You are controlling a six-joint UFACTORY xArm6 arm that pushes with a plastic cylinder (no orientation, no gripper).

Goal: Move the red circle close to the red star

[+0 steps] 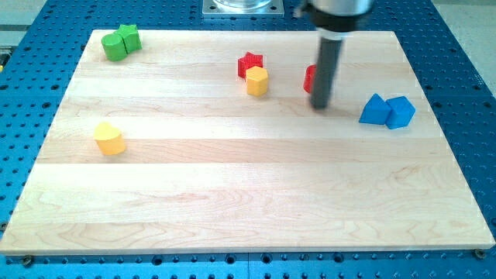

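The red circle [309, 78] sits near the view's top, right of centre, mostly hidden behind my rod. My tip [320, 105] rests on the board just below and to the right of it, touching or nearly touching. The red star [249, 63] lies to the left of the circle, with a yellow hexagon block [257, 80] pressed against its lower right side, between the star and the circle.
Two blue blocks [387, 111] sit together at the view's right. Two green blocks [121, 42] sit together at the top left corner. A yellow block [109, 139] lies at the left. The wooden board [248, 201] ends on a blue perforated table.
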